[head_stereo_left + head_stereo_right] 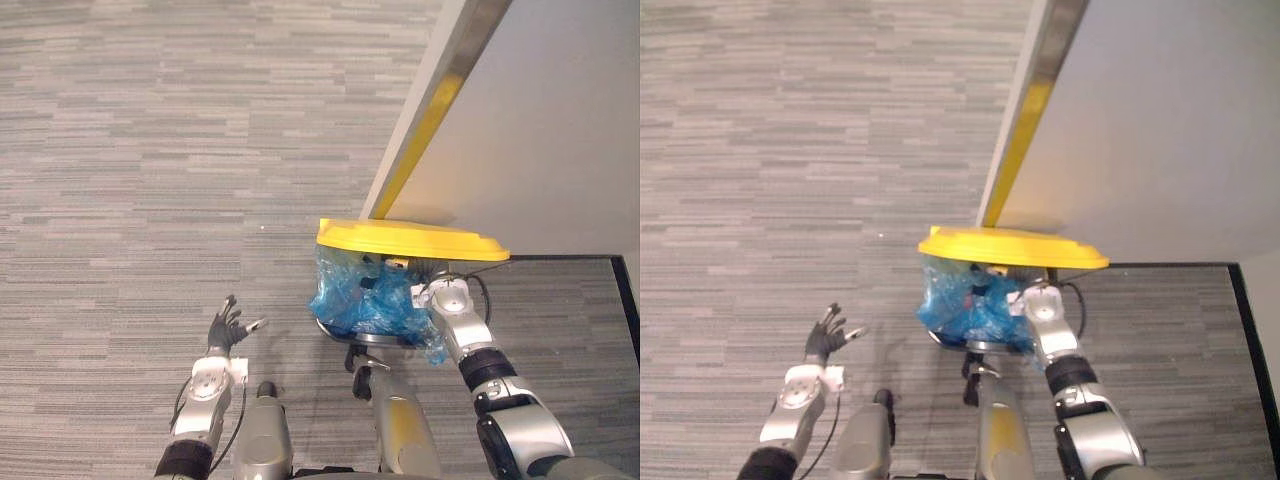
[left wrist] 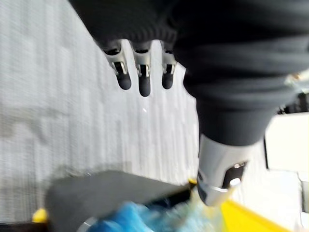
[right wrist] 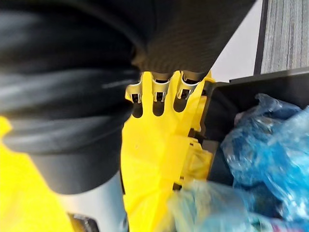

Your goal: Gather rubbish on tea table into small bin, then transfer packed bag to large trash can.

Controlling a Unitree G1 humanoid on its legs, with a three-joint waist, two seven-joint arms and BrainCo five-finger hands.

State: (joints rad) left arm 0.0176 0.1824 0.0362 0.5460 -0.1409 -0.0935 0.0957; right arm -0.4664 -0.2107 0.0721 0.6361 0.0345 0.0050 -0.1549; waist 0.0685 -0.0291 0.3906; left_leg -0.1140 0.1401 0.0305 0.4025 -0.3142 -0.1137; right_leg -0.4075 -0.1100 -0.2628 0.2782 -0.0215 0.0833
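Looks like the closing step: blue bag (image 1: 370, 300) sitting in the large trash can (image 3: 222, 104) at frame centre, under the raised yellow lid (image 1: 410, 240). Right hand (image 3: 160, 92) against that lid, open, not grasping it; left hand (image 1: 225, 330) splayed, empty, lower left. Next: withdraw, lower lid.

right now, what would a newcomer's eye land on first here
The yellow lid stands out first, near the middle of the eye views, at the foot of a pale wall. Under it a crumpled blue bag bulges out. The right hand is up against the lid with straight fingers, while the left hand hangs open over the grey carpet off to the left.
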